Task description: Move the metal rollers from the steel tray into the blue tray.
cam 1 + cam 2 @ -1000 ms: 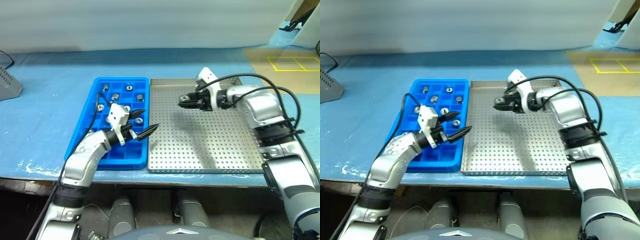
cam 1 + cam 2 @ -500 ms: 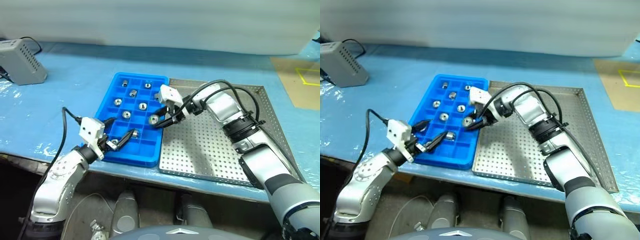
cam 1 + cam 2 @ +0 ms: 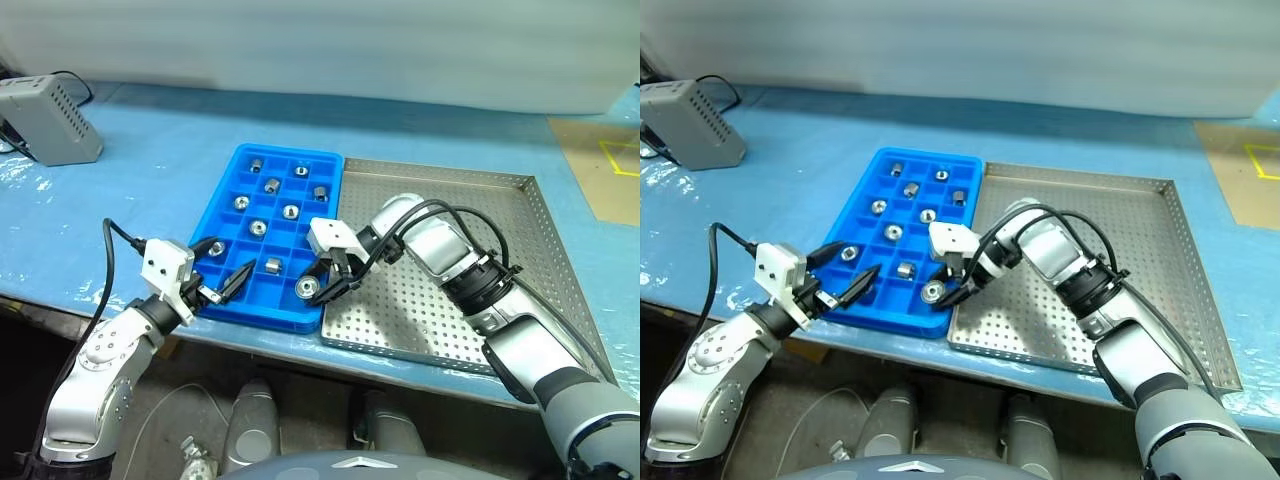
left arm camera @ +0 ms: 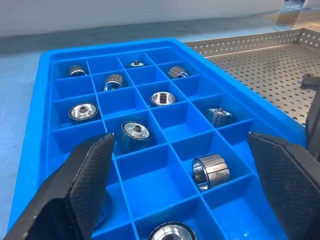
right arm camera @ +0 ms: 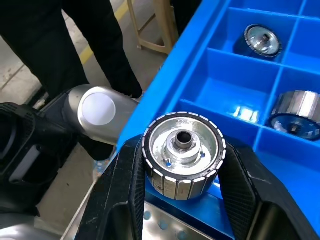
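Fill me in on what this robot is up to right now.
It is sorting metal rollers into the blue tray. The right claw is shut on one roller and holds it over the tray's near right corner, by the edge of the steel tray, whose base looks bare. The left claw is open over the blue tray's near end, holding nothing. Several rollers already sit in separate compartments.
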`<state>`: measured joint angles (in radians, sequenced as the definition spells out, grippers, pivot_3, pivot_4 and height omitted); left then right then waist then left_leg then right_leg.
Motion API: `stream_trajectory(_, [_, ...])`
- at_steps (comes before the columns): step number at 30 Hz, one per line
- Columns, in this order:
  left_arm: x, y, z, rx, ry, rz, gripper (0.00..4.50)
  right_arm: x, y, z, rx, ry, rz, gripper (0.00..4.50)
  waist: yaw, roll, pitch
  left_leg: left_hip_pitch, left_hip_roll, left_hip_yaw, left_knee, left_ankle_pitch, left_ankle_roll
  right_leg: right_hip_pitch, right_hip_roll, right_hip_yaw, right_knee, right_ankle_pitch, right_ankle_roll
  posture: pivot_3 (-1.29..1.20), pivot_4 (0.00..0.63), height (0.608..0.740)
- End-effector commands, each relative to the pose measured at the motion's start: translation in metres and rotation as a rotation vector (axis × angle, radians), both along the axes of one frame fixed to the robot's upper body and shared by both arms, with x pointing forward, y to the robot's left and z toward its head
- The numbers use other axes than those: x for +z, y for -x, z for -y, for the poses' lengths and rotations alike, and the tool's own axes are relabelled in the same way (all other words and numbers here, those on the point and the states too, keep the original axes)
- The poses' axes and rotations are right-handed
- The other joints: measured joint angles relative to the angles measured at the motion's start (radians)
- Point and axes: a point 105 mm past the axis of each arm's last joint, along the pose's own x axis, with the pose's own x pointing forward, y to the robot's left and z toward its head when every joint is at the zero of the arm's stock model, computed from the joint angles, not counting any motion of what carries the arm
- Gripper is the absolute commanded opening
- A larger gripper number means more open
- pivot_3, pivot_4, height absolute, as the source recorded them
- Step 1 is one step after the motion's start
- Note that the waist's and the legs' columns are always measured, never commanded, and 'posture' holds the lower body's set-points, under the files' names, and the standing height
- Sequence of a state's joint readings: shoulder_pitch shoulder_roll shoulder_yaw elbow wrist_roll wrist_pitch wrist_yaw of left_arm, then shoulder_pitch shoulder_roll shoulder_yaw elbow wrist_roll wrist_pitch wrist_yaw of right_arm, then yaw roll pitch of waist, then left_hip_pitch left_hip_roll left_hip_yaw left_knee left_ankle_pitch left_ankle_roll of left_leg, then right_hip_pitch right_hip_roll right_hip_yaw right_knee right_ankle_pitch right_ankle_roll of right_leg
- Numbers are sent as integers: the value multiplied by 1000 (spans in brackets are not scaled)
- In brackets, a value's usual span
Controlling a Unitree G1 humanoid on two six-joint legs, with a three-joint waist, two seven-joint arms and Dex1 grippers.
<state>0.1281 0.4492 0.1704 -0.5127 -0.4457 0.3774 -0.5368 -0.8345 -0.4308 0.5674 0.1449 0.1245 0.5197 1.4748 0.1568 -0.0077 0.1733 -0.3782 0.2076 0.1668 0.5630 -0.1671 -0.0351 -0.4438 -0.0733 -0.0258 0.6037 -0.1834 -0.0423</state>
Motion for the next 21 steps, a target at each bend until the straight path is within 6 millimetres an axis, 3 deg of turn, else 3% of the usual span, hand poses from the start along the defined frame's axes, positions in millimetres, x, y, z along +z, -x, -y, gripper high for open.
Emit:
stream_trajectory(1, [14, 1, 4, -25, -3, 54, 4500, 4, 8, -8, 6, -26, 4, 1632, -1, 0, 0, 0, 0, 0, 0, 0, 0, 0, 0, 0, 0, 0, 0, 289, 150, 740])
stream_trajectory(4, [15, -1, 5, -36, -2, 56, 4500, 8, 1, 2, -15, -21, 1, 1632, -3, 0, 0, 0, 0, 0, 0, 0, 0, 0, 0, 0, 0, 0, 0, 283, 150, 740])
stream_trajectory(11, [19, -2, 16, -103, 21, 65, 4500, 20, -13, 24, -95, -42, 14, 3853, -3, 0, 0, 1, 0, 0, 0, 0, -1, 1, 0, 0, 0, 0, 0, 212, 150, 740])
stream_trajectory(16, [21, -10, 34, -218, 49, 67, 4500, 40, -26, 57, -265, -121, 4, 3853, -10, 0, 0, 1, -1, 0, 1, 1, -1, 1, 0, 1, 1, 0, 0, 67, 150, 740])
stream_trajectory(21, [22, -20, 58, -369, 90, 51, 4500, 52, -44, 108, -529, -210, 104, 3853, -37, 0, 0, 3, -1, 2, 1, 1, -1, 3, 0, 1, 1, 0, 0, -106, 150, 740])
